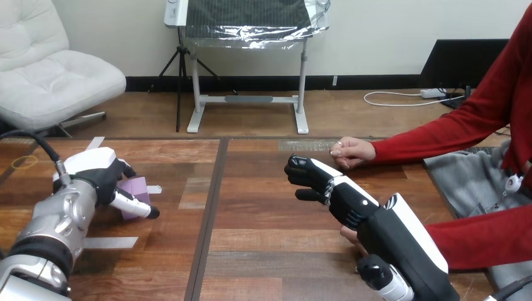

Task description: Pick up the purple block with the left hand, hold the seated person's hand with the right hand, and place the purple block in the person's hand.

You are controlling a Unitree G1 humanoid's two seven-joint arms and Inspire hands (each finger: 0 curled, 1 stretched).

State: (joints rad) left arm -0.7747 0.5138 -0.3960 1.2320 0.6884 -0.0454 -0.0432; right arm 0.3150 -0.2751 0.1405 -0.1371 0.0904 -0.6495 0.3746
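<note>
Head view: L hand sits low on the bench at the left, fingers and thumb open round the purple block. The block looks to be down on the wood, not gripped yet. R hand reaches over mid-bench, fingers curled on nothing. It's above the person's nearer hand, which pokes out beneath it, not held yet. The person's farther hand rests just beyond, apart.
</note>
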